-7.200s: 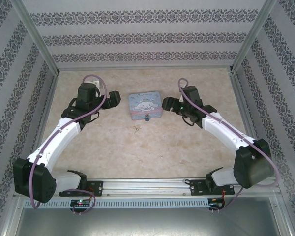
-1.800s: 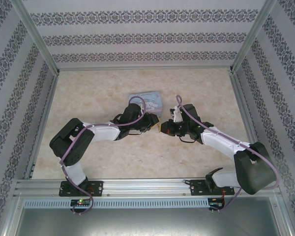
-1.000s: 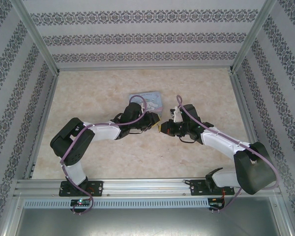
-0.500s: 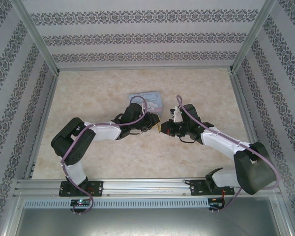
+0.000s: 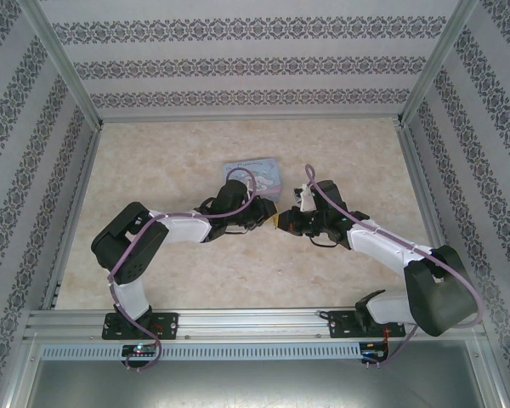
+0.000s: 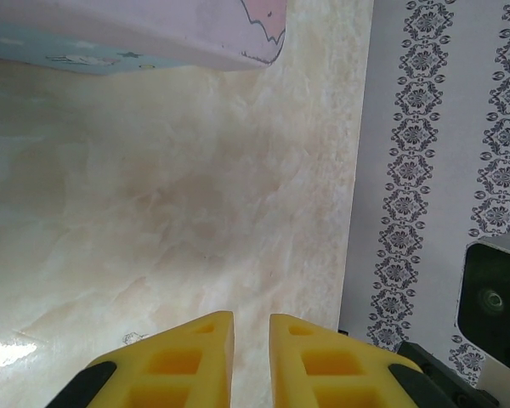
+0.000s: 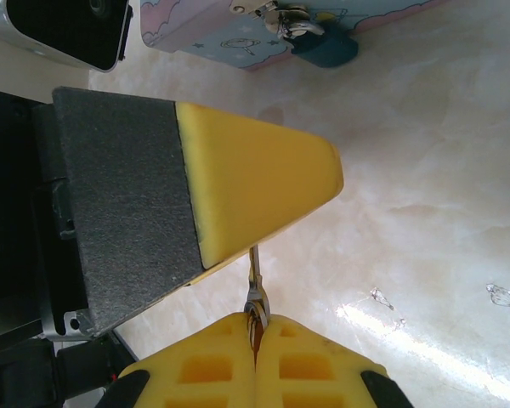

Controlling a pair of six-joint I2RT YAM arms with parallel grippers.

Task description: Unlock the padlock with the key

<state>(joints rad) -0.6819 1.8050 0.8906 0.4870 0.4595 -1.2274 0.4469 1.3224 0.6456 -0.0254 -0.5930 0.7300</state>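
Observation:
A small silvery key (image 7: pixel 255 280) sticks out of my right gripper (image 7: pixel 257 327), which is shut on its ring end. The key's blade runs under a yellow finger (image 7: pixel 255 187) of my left gripper. The left gripper (image 6: pixel 252 319) has its jaws a narrow gap apart, with bare floor showing between them. Both grippers meet tip to tip in the top view, left (image 5: pixel 268 214) and right (image 5: pixel 280 223). The tiny blue padlock (image 7: pixel 327 47) hangs on the clasp of the pale blue cartoon tin box (image 7: pixel 212 34), just beyond the grippers.
The tin box (image 5: pixel 255 174) lies on the marbled floor (image 5: pixel 195 263) behind the grippers. Patterned walls (image 5: pixel 255 68) and aluminium posts close the cell on three sides. Open floor lies left, right and in front of the arms.
The left gripper's jaws have narrowed a lot and its arm has moved far rightward and down. The right arm has moved and come lower, and its gripper has shut on the key.

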